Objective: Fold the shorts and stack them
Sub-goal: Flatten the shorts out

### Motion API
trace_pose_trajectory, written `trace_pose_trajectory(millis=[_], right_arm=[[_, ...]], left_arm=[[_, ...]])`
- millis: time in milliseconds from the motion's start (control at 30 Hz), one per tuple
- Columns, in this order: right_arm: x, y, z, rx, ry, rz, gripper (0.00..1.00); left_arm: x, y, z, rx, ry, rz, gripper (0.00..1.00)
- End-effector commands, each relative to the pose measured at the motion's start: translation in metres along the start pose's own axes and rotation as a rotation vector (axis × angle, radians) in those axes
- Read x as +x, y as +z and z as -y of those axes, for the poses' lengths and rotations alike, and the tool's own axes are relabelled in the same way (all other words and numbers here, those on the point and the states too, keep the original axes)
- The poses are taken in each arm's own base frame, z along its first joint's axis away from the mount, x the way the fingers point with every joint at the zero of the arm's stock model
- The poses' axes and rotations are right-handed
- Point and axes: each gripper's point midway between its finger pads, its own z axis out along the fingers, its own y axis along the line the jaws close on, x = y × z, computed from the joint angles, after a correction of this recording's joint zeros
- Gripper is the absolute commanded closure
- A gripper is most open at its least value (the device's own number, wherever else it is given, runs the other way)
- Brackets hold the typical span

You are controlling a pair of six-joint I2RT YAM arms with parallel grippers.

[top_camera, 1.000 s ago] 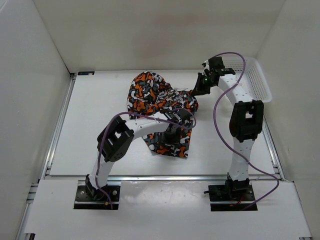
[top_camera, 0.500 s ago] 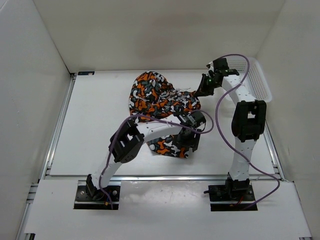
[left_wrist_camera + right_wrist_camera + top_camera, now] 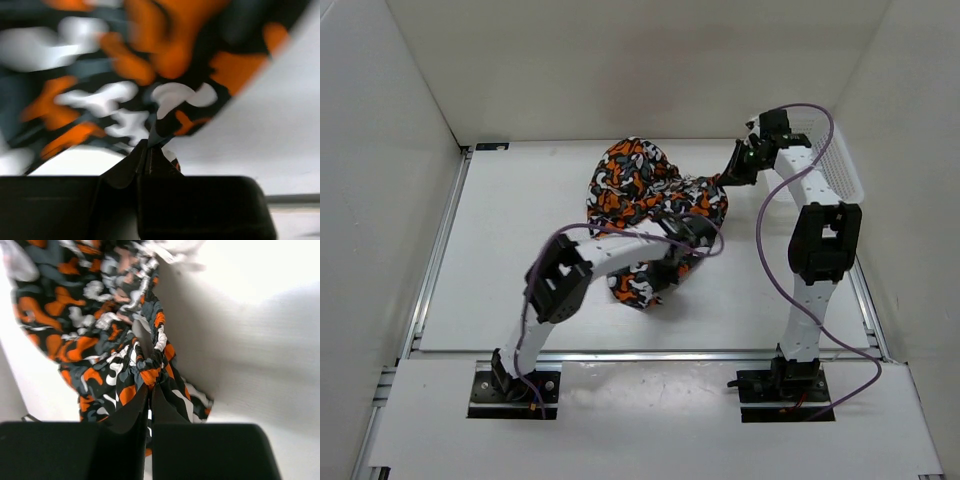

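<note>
The shorts (image 3: 645,190), in orange, black, grey and white blotch print, lie bunched in a heap at the middle of the table. My left gripper (image 3: 678,258) is shut on a lower edge of the shorts (image 3: 150,100), the cloth pinched at its tips (image 3: 148,145). My right gripper (image 3: 732,172) is shut on the gathered waistband of the shorts (image 3: 100,335) at the heap's right end, fabric bunched at its fingertips (image 3: 150,385). The cloth is pulled up between the two grippers.
A white mesh basket (image 3: 840,160) stands at the back right, close behind my right arm. White walls enclose the table on three sides. Metal rails (image 3: 440,240) run along the table's left and near edges.
My left gripper was open over the shorts' lower part; it has shut on the cloth and drawn it left and up. The right gripper moved slightly right, drawing the heap with it.
</note>
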Motion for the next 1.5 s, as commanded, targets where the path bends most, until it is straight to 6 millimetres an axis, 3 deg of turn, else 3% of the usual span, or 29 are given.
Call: trace_pose_trajectory(millis=[0, 100, 167, 200, 267, 300, 367, 433, 467, 533, 600, 633, 667, 700, 733, 767, 800, 833, 867, 933, 1000, 1033, 1133, 1167, 1200, 1267, 1367, 1400, 1467], right_arm=[[-0.040, -0.027, -0.036, -0.097, -0.034, 0.105, 1.00], [-0.071, -0.045, -0.066, -0.176, -0.046, 0.177, 1.00], [-0.095, -0.073, -0.098, -0.254, -0.066, 0.250, 1.00], [-0.101, -0.080, -0.109, -0.295, -0.075, 0.264, 1.00], [-0.109, -0.116, -0.145, -0.411, -0.108, 0.312, 1.00], [-0.111, -0.129, -0.154, -0.434, -0.122, 0.333, 1.00], [-0.104, -0.154, -0.164, -0.450, -0.143, 0.381, 1.00], [-0.094, -0.161, -0.156, -0.405, -0.125, 0.411, 1.00], [-0.074, -0.162, -0.145, -0.366, -0.111, 0.396, 1.00], [-0.049, -0.157, -0.121, -0.283, -0.089, 0.389, 1.00], [-0.004, -0.146, -0.081, -0.160, -0.049, 0.361, 1.00], [0.013, -0.142, -0.067, -0.120, -0.027, 0.347, 1.00], [0.030, -0.156, -0.062, -0.100, -0.028, 0.372, 1.00], [0.065, -0.133, -0.028, -0.019, 0.024, 0.308, 1.00], [0.084, -0.130, -0.013, 0.028, 0.046, 0.289, 1.00], [0.100, -0.139, -0.009, 0.049, 0.040, 0.309, 0.95], [0.132, -0.127, 0.015, 0.107, 0.074, 0.246, 0.85], [0.142, -0.133, 0.019, 0.120, 0.085, 0.265, 0.63], [0.150, -0.134, 0.028, 0.157, 0.093, 0.267, 0.51], [0.162, -0.139, 0.032, 0.171, 0.108, 0.259, 0.23], [0.163, -0.141, 0.032, 0.177, 0.121, 0.264, 0.22], [0.169, -0.144, 0.033, 0.181, 0.139, 0.254, 0.22], [0.174, -0.147, 0.041, 0.225, 0.174, 0.262, 0.40], [0.182, -0.144, 0.045, 0.236, 0.196, 0.239, 0.56], [0.185, -0.144, 0.045, 0.235, 0.206, 0.242, 0.61], [0.203, -0.138, 0.046, 0.206, 0.225, 0.201, 0.66], [0.231, -0.131, 0.048, 0.162, 0.260, 0.151, 0.62], [0.238, -0.130, 0.045, 0.139, 0.270, 0.136, 0.54], [0.252, -0.130, 0.048, 0.128, 0.279, 0.135, 0.44]], left_arm=[[-0.048, -0.087, -0.107, -0.120, -0.105, 0.194, 0.90], [-0.103, -0.146, -0.182, -0.143, -0.235, 0.373, 0.90], [-0.127, -0.176, -0.236, -0.189, -0.318, 0.441, 0.90], [-0.148, -0.214, -0.253, -0.183, -0.369, 0.549, 0.90], [-0.155, -0.248, -0.283, -0.197, -0.415, 0.617, 0.90], [-0.163, -0.277, -0.291, -0.178, -0.443, 0.702, 0.90], [-0.158, -0.299, -0.308, -0.203, -0.485, 0.758, 0.90], [-0.140, -0.320, -0.326, -0.218, -0.550, 0.806, 0.90], [-0.134, -0.321, -0.327, -0.213, -0.561, 0.812, 0.90], [-0.110, -0.315, -0.329, -0.217, -0.596, 0.805, 0.90], [-0.090, -0.300, -0.326, -0.201, -0.608, 0.771, 0.90], [-0.067, -0.279, -0.316, -0.168, -0.616, 0.731, 0.90], [-0.054, -0.265, -0.311, -0.147, -0.626, 0.704, 0.90], [-0.034, -0.267, -0.302, -0.079, -0.660, 0.722, 0.90], [-0.007, -0.215, -0.283, -0.032, -0.637, 0.579, 0.88], [-0.001, -0.200, -0.271, 0.036, -0.641, 0.567, 0.60], [0.012, -0.182, -0.258, 0.092, -0.634, 0.523, 0.34], [0.036, -0.152, -0.242, 0.149, -0.650, 0.427, 0.11], [0.045, -0.142, -0.240, 0.157, -0.669, 0.391, 0.00], [0.050, -0.135, -0.238, 0.161, -0.692, 0.364, 0.00], [0.049, -0.133, -0.242, 0.131, -0.707, 0.368, 0.04], [0.044, -0.135, -0.242, 0.132, -0.708, 0.371, 0.27], [0.038, -0.128, -0.245, 0.100, -0.740, 0.330, 0.61], [0.039, -0.117, -0.246, 0.076, -0.772, 0.281, 0.74], [0.046, -0.106, -0.237, 0.099, -0.762, 0.218, 0.75], [0.049, -0.091, -0.223, 0.146, -0.780, 0.152, 0.67], [0.055, -0.071, -0.196, 0.249, -0.816, 0.067, 0.17], [0.065, -0.062, -0.193, 0.233, -0.846, 0.026, 0.03], [0.067, -0.056, -0.190, 0.241, -0.871, 0.017, 0.00]])
